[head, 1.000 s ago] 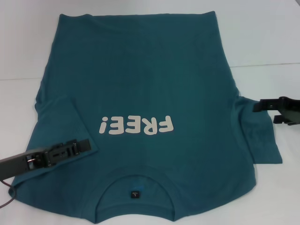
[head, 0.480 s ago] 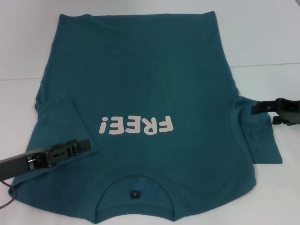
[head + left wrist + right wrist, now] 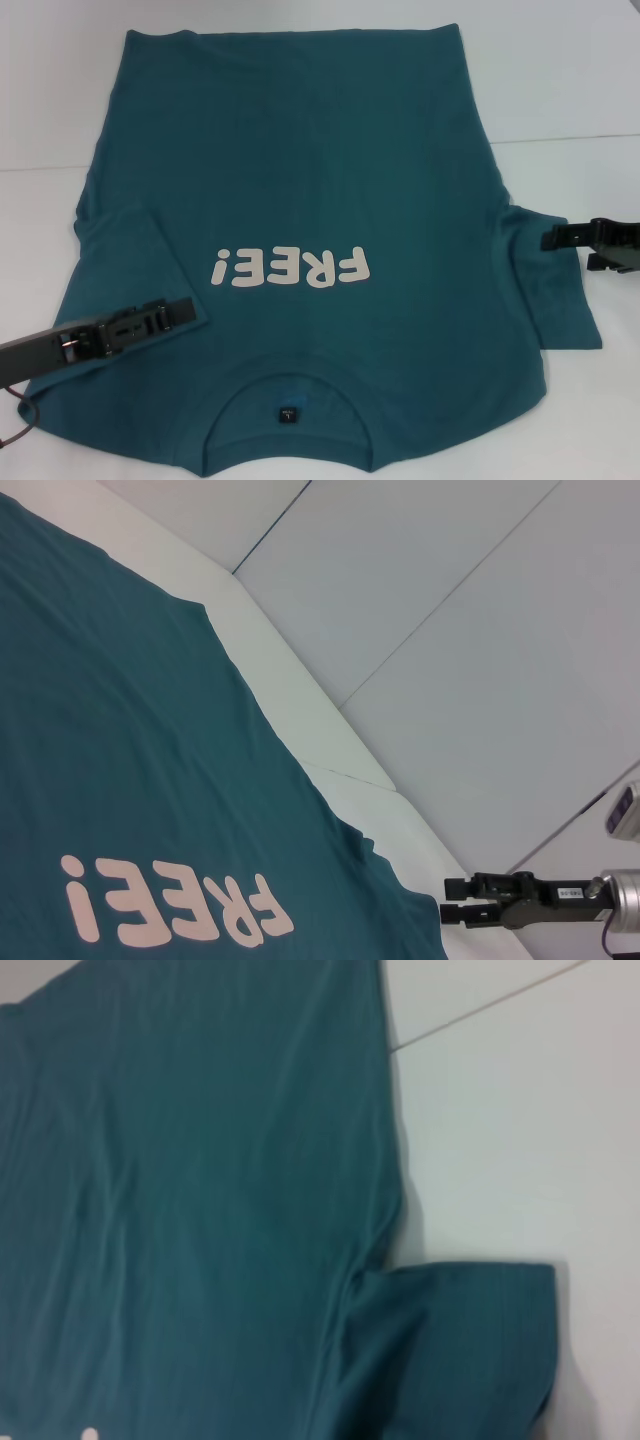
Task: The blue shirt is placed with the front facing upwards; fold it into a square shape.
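Note:
The blue shirt (image 3: 300, 170) lies flat on the white table with its front up; the cream "FREE!" print (image 3: 290, 268) and the collar (image 3: 288, 395) are on the near side. Its left sleeve (image 3: 130, 260) is folded inward onto the body. My left gripper (image 3: 185, 308) hovers over that folded sleeve's near corner. The right sleeve (image 3: 555, 300) lies spread out flat. My right gripper (image 3: 548, 239) hovers at that sleeve's outer edge. In the left wrist view the right gripper (image 3: 447, 900) is open with nothing in it. The right wrist view shows the shirt (image 3: 200, 1180) and right sleeve (image 3: 460, 1350).
The white table (image 3: 570, 90) extends beyond the shirt at the back and on both sides, with a thin seam line (image 3: 560, 140) across it. A dark cable (image 3: 20, 425) trails from the left arm at the near left corner.
The right gripper has dropped slightly and shifted a little outward along the right sleeve's edge. The left gripper and the shirt have not visibly moved.

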Motion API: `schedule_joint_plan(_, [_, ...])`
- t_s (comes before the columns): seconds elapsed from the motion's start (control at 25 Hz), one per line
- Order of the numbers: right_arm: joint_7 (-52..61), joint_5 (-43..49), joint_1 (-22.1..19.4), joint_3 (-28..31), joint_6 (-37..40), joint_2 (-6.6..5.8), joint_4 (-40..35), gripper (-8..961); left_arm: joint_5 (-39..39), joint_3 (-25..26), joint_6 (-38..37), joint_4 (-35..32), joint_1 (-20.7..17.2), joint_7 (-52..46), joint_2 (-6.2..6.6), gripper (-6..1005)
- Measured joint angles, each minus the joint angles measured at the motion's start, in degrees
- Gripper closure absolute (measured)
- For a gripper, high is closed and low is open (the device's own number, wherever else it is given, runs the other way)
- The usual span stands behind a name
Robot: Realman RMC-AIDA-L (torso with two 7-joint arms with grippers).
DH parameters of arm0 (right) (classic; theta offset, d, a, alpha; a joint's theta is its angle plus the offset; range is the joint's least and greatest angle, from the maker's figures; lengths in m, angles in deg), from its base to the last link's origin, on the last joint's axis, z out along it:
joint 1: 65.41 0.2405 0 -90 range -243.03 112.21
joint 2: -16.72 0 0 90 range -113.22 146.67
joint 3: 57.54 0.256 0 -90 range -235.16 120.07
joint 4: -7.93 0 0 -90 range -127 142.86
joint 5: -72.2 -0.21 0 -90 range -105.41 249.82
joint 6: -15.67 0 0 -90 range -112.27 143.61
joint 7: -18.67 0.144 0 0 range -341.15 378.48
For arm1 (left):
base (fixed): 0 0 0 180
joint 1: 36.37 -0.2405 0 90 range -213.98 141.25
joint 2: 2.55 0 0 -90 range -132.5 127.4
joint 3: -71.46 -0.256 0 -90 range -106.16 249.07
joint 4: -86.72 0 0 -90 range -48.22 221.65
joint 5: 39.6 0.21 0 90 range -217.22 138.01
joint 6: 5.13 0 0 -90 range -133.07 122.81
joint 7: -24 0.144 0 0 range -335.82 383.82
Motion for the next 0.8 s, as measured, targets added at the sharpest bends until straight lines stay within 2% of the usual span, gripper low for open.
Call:
schedule_joint_plan(0.44, [-1.16, -0.44, 1.31, -0.47, -2.12, 1.91, 0.39, 44, 0.02, -0.13, 1.42, 0.85, -0.01, 0.42, -0.01, 276])
schedule_joint_plan(0.8, [-1.7, -0.72, 1.79, -0.36, -0.92, 2.07, 0.45, 69, 0.1, -0.14, 1.44, 0.85, -0.01, 0.49, -0.01, 277])
